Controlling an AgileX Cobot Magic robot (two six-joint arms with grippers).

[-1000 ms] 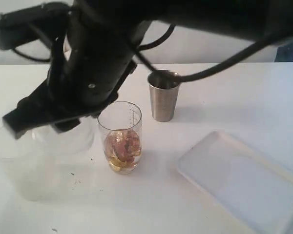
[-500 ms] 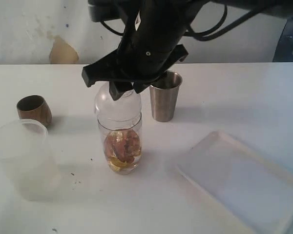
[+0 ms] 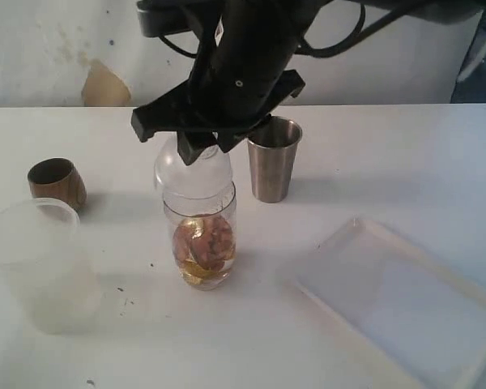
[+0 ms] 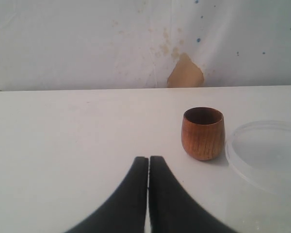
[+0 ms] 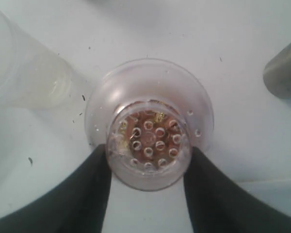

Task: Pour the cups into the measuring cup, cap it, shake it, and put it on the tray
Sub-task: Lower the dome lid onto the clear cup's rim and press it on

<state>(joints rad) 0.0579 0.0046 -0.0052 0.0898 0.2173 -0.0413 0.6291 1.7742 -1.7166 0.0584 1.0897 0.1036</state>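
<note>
The measuring cup (image 3: 200, 239) stands mid-table with brown and golden pieces in its base. My right gripper (image 3: 206, 142) (image 5: 148, 149) is shut on the narrow perforated top of a clear domed lid (image 3: 190, 170) (image 5: 150, 92), held right over the cup with its wide edge at the rim. At the left are the brown wooden cup (image 3: 57, 182) (image 4: 202, 133) and the frosted cup (image 3: 36, 267) (image 4: 266, 150). The white tray (image 3: 405, 300) lies at the front right. My left gripper (image 4: 149, 160) is shut and empty, well over the table short of the wooden cup; the exterior view does not show it.
A steel tumbler (image 3: 272, 158) (image 5: 286, 68) stands just behind and to the right of the measuring cup, close to my right arm. Dark specks dot the table by the frosted cup.
My right arm carried the lid from over the frosted cup rightwards to the measuring cup, then settled it slightly lower onto the rim. The wooden cup and frosted cup came back into view.
</note>
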